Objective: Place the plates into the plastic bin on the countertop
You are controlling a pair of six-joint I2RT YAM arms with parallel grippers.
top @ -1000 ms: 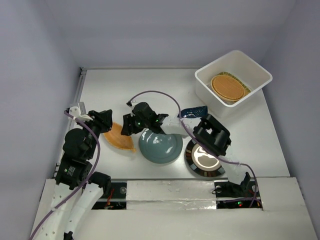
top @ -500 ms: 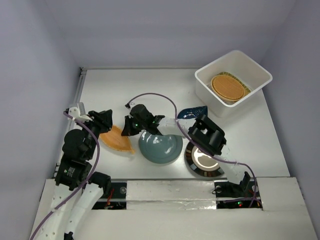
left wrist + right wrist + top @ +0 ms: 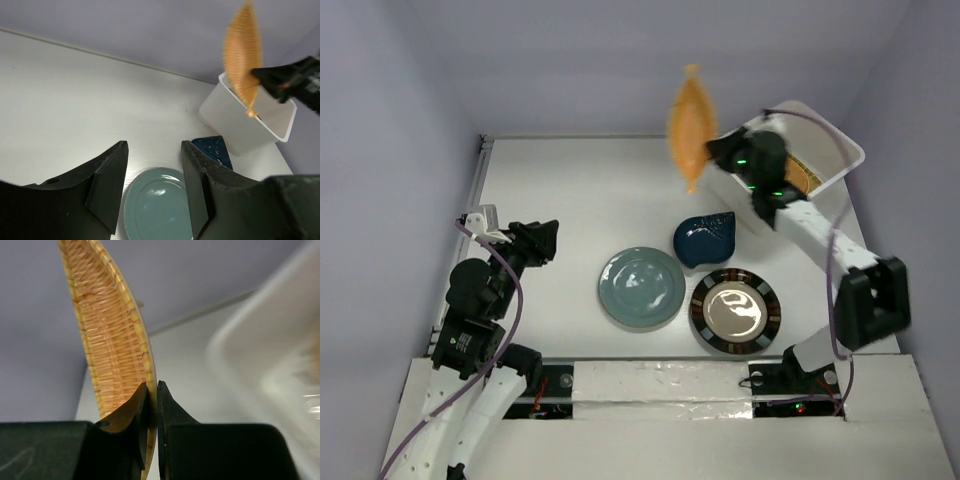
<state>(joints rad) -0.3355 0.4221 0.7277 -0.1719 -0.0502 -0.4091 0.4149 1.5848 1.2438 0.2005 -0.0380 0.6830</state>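
- Pinching with both black fingers (image 3: 142, 407) of the right gripper (image 3: 152, 390): orange leaf-shaped woven plate (image 3: 688, 125), clamped by the middle of its long side edge, pads closed right down on the weave.
- Held up in the air on edge, nearly upright, tip pointing up, above the far-right part of the white countertop (image 3: 580, 190).
- Just beside the left rim of the white plastic bin (image 3: 835, 128), which stands in the far-right corner; not inside it.
- Lying flat nearer the front edge: dark-blue leaf-shaped plate (image 3: 705, 240) close to the bin's near wall, grey-blue round plate (image 3: 640, 287) mid-front, black-rimmed round plate with pale centre (image 3: 735, 312) just to its right.
- Hovering by the left edge, well apart from every plate: left gripper (image 3: 542, 240), fingers partly open, holding nothing.
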